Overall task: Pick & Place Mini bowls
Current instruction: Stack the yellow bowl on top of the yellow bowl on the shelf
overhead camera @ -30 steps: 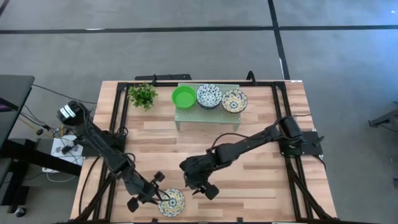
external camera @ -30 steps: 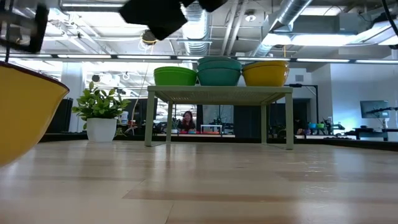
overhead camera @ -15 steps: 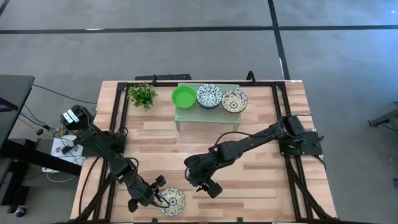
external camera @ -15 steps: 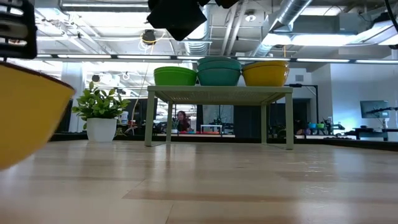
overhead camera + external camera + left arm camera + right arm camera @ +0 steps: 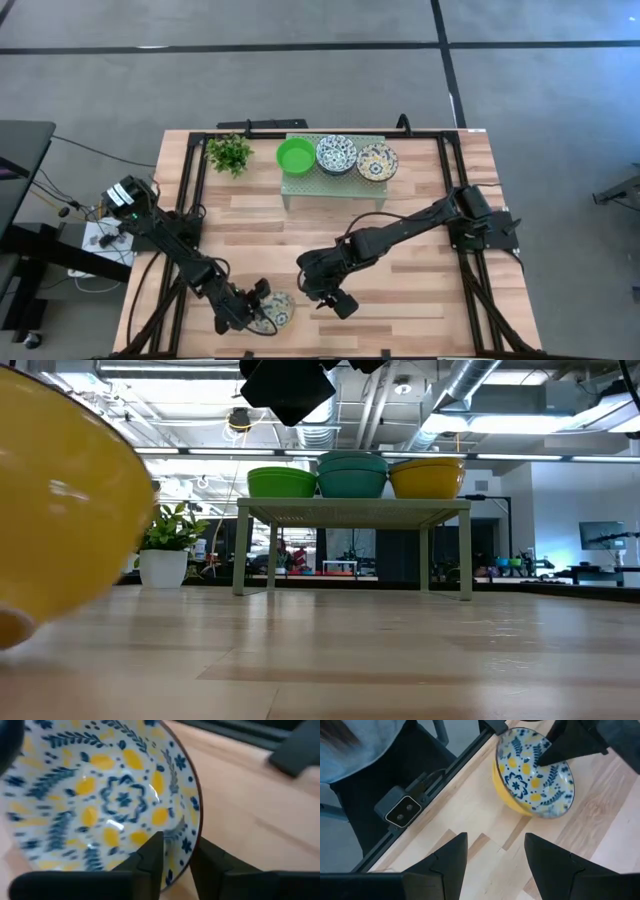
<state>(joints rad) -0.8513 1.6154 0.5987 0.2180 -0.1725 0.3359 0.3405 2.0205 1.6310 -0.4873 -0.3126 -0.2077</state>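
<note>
At the bottom left of the high view, the left pincer [image 5: 256, 312] pinches the rim of a yellow-and-blue patterned mini bowl [image 5: 275, 311], one finger inside and one outside. The bowl sits tilted near the desk's [image 5: 420, 300] front edge. Just to its right in that view, the right pincer [image 5: 333, 303] hovers with its fingers spread, gripping nothing. At the top centre, a pale green rack [image 5: 334, 184] carries a green bowl [image 5: 295, 155], a blue-patterned bowl [image 5: 337, 154] and another yellow-and-blue bowl [image 5: 377, 161], beside a small plant [image 5: 230, 152].
</note>
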